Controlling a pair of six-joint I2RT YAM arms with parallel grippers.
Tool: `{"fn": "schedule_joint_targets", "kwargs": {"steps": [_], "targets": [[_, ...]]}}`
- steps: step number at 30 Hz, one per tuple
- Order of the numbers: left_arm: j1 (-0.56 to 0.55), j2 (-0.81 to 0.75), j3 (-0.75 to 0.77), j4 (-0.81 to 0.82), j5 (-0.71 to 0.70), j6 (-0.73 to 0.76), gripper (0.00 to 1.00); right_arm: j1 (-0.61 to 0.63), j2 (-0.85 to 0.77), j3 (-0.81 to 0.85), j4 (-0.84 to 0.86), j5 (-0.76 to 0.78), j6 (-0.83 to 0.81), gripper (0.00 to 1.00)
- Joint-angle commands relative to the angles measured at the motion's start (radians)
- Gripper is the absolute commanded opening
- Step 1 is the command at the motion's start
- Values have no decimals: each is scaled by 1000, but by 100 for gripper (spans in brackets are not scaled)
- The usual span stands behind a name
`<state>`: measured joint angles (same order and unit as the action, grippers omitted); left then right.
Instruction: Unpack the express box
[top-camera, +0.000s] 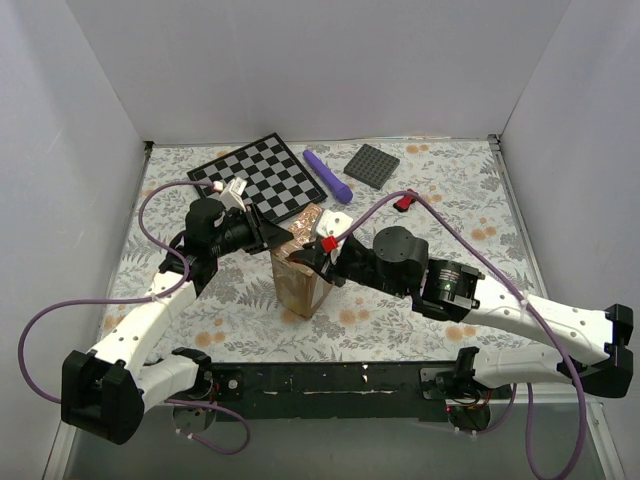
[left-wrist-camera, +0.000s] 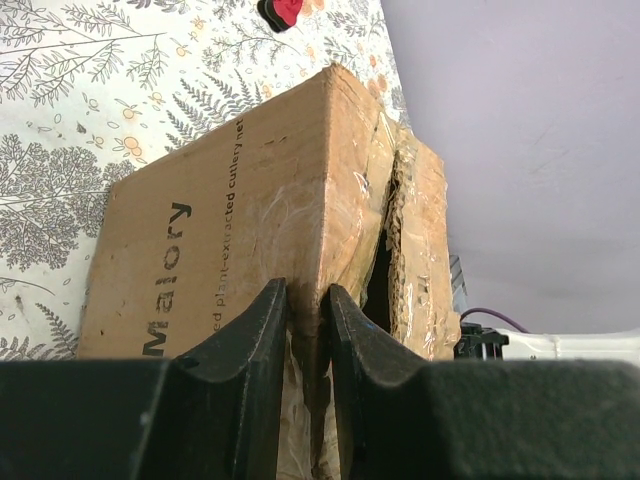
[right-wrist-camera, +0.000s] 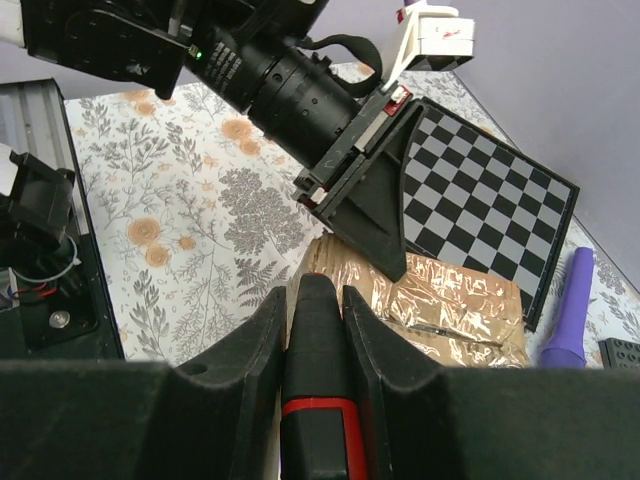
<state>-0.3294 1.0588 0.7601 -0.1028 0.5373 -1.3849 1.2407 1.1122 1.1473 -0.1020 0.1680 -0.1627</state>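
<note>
The express box, a brown carton with glossy tape on top, stands upright mid-table. In the left wrist view the express box shows black print on its side and a dark gap between its top flaps. My left gripper is shut on the box's top edge, where the left gripper pinches cardboard and tape. My right gripper is at the box's top from the right. In its wrist view the right gripper is shut on a black tool with a red band, whose tip is over the taped top.
A checkered board lies behind the box, with a purple stick and a dark grey square plate to its right. White walls enclose the floral table. Purple cables trail from both arms.
</note>
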Motion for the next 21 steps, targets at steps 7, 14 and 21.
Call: {"fn": "schedule_joint_targets", "kwargs": {"steps": [7, 14, 21], "targets": [[1, -71, -96, 84, -28, -32, 0, 49, 23, -6, 156, 47, -44, 1], [0, -89, -104, 91, -30, -40, 0, 69, 60, -11, 171, 80, -54, 1], [0, -91, -102, 91, -26, -49, 0, 75, 80, -17, 177, 100, -64, 1]]}}
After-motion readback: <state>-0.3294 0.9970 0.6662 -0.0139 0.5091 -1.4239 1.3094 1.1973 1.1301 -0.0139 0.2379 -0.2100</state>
